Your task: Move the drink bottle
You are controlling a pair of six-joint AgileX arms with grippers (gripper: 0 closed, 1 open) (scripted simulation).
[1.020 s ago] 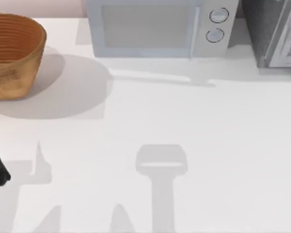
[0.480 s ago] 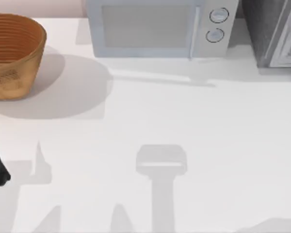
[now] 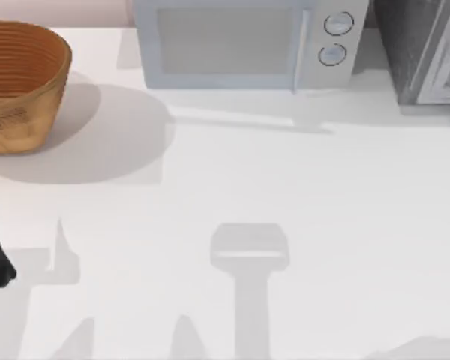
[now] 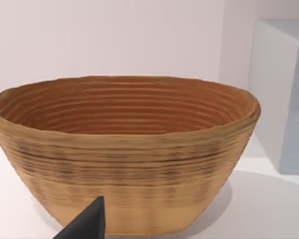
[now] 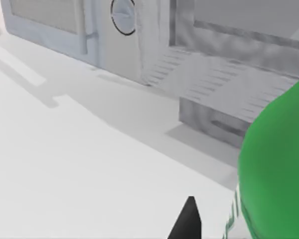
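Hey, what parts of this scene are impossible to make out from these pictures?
- Drink bottle: right wrist view, cut off by the picture's edge; cap and label hidden.
- Right hand: one dark fingertip shows; open or shut unclear.
- Left hand: one tip shows before the basket; grip unclear.
- Basket floor: hidden behind its own near wall.

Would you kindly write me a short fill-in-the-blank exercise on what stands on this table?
1. The woven basket stands at the table's far ___ corner in the top view.
2. The microwave has ___ round knobs on its front.
3. Close to the right wrist camera, the drink bottle is ___ in colour.
4. In the left wrist view, the basket holds ___.

Missing words: left; two; green; nothing
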